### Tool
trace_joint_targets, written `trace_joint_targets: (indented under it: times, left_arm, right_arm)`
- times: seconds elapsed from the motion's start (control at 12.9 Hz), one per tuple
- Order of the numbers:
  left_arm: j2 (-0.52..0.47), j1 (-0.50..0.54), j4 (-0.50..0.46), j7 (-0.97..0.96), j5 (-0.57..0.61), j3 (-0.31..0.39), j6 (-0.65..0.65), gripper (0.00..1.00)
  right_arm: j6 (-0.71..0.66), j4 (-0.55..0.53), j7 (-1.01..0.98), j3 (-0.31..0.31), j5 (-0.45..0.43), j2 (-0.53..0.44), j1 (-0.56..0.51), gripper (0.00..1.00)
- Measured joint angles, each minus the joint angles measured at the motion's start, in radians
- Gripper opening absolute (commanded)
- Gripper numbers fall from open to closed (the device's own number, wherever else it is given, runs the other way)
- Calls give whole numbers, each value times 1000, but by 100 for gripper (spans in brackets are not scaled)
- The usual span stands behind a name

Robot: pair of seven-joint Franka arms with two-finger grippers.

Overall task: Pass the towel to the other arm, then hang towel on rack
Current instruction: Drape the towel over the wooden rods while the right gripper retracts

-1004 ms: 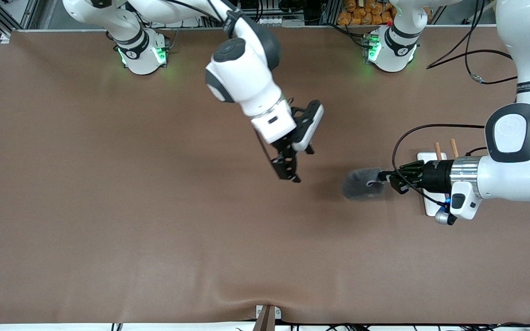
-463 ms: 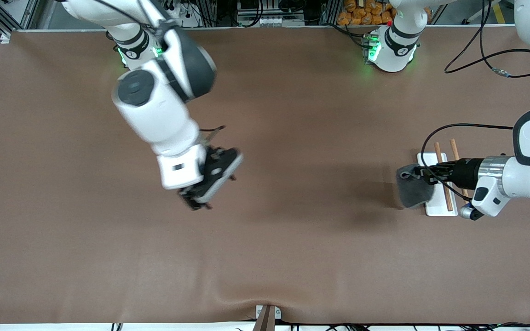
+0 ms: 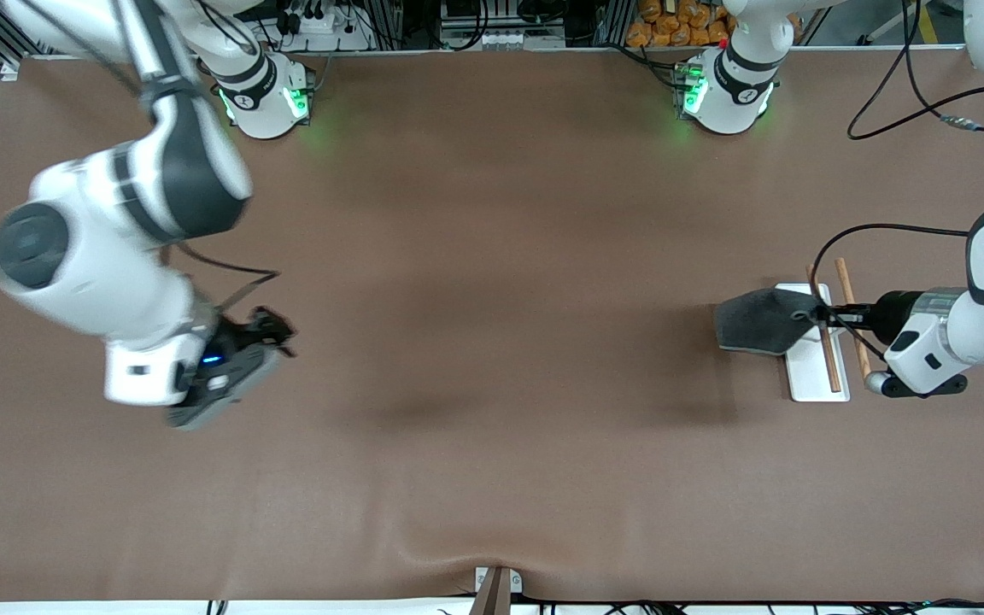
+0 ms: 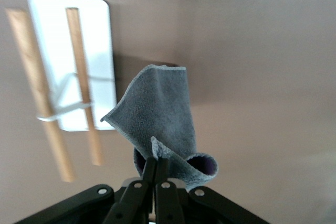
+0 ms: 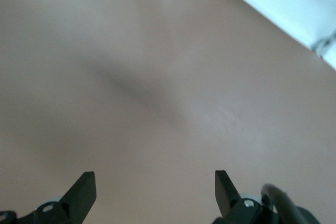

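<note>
My left gripper [image 3: 818, 317] is shut on one corner of the dark grey towel [image 3: 761, 320] and holds it in the air over the rack. The towel hangs out past the rack's edge toward the right arm's end. In the left wrist view the towel [image 4: 157, 108] curls at the closed fingertips [image 4: 159, 161] and shows a purple inner face. The rack has a white base plate [image 3: 810, 380] and two thin wooden rods [image 3: 828, 354]; it also shows in the left wrist view [image 4: 100, 40]. My right gripper [image 3: 274, 329] is open and empty over bare table near the right arm's end, as its wrist view [image 5: 155, 187] shows.
The brown table mat [image 3: 492, 256] covers the whole table. The arm bases [image 3: 266, 98] stand along the edge farthest from the front camera. A black cable [image 3: 885, 231] loops from the left wrist above the rack. A small bracket [image 3: 496, 585] sits at the near edge.
The right arm has swung from the table's middle out toward its own end, gripper empty. The left gripper has carried the towel from just beside the rack to over it.
</note>
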Motion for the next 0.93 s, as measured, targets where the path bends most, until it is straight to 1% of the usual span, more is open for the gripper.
trace_joint_targets:
  times: [0.15, 0.31, 0.54, 0.62, 0.77, 0.93]
  left_arm:
    - [-14, 0, 2, 87, 47, -4, 0, 0]
    - [-26, 0, 2, 151, 53, -8, 0, 0]
    - [-33, 7, 2, 216, 56, -7, 0, 0]
    - [-33, 16, -1, 244, 57, -7, 0, 0]
    - [-33, 36, -19, 297, 57, -7, 11, 0]
    - [-35, 54, -47, 337, 58, -6, 40, 0]
  right_arm:
    - [-62, 1, -2, 0, -1, -11, -65, 100]
    - [-144, 2, -2, -1, -1, -39, -126, 100]
    - [-292, -1, 9, -1, -1, -110, -224, 100]
    - [-321, -17, 10, -1, -1, -145, -247, 100]
    - [-341, -106, 47, -2, -8, -252, -266, 100]
    - [-384, -190, 163, -1, -13, -358, -269, 100]
